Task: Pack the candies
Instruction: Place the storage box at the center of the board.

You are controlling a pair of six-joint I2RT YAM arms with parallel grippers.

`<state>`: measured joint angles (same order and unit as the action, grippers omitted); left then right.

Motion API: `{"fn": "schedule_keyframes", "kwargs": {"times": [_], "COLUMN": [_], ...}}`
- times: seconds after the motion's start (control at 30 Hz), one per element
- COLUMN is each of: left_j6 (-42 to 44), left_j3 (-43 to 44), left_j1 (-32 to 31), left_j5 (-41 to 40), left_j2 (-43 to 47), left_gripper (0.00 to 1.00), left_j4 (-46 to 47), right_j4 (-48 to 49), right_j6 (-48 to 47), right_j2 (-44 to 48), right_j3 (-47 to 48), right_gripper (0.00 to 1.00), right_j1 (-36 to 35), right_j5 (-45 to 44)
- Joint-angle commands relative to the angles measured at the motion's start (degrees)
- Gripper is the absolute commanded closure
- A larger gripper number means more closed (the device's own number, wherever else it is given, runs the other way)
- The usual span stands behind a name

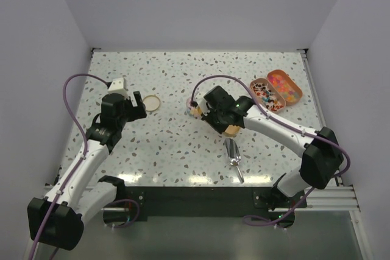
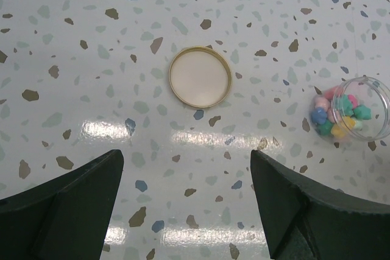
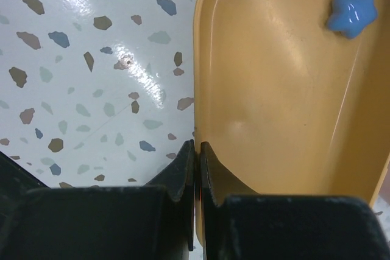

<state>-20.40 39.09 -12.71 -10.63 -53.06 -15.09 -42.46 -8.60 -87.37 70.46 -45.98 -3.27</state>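
A small clear jar (image 2: 369, 103) holds several mixed-colour candies (image 2: 338, 115); in the top view the jar (image 1: 194, 108) sits mid-table. Its round gold-rimmed lid (image 2: 200, 77) lies flat to the jar's left. My left gripper (image 2: 186, 156) is open and empty, hovering just short of the lid (image 1: 152, 103). My right gripper (image 3: 196, 147) is shut on the rim of a tan scoop-like dish (image 3: 280, 83) with one blue star candy (image 3: 350, 13) in it. In the top view the right gripper (image 1: 228, 127) is right of the jar.
Two oval trays stand at the back right: one with dark and red candies (image 1: 268, 94), one orange with mixed candies (image 1: 285, 84). A metal utensil (image 1: 234, 156) lies near the front edge. White walls enclose the table.
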Motion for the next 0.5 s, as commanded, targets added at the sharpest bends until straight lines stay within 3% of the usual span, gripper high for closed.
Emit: {"fn": "schedule_keyframes", "kwargs": {"times": [0.0, 0.47], "left_j6": [0.2, 0.3], "left_j3": [-0.1, -0.1], "left_j1": [0.6, 0.6], "left_j5": [0.7, 1.1], "left_j2": [-0.1, -0.3], "left_gripper": [0.10, 0.10], "left_j4": [2.6, 2.7], "right_j4": [3.1, 12.7], "right_j6": [1.7, 3.1], "right_j2": [1.0, -9.7], "right_j3": [-1.5, -1.6], "right_gripper": [1.00, 1.00], "right_j1": [3.9, 19.0], "right_j5": [-0.2, 1.7]}}
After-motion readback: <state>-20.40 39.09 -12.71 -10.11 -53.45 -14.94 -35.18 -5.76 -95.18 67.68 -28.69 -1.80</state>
